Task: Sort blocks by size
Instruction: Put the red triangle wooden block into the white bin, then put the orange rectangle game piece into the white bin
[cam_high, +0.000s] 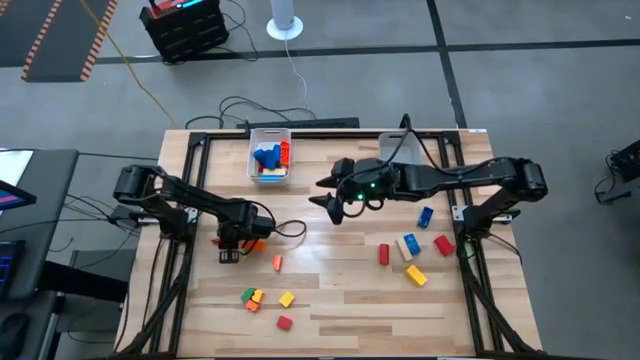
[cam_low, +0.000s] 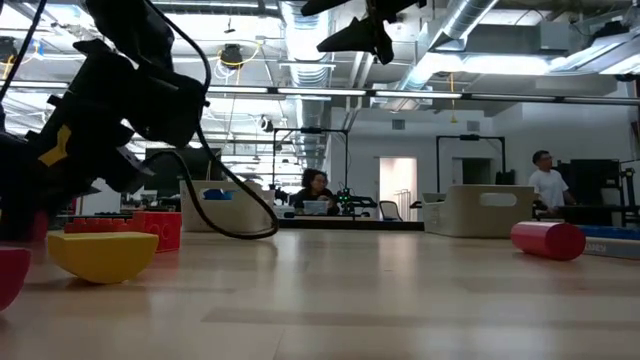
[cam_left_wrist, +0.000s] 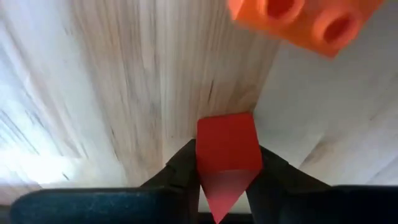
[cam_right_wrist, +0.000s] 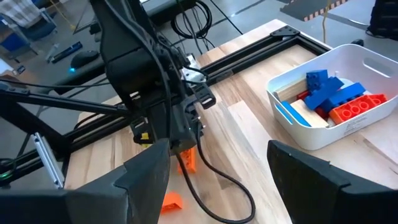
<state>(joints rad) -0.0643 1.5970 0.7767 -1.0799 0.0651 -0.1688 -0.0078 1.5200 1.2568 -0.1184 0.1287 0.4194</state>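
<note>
Red block (cam_left_wrist: 226, 149) sits pinched between the jaws of the left gripper (cam_left_wrist: 225, 177), low over the worktop (cam_high: 340, 300) near its left side, with an orange block (cam_left_wrist: 305, 20) just beyond. Right gripper (cam_high: 326, 192) hangs near the white bin (cam_high: 252, 150) of blocks, jaws spread wide.

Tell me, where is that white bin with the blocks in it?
In the high view the white bin sits at the table's far edge, slightly left of centre, between the two arms.
</note>
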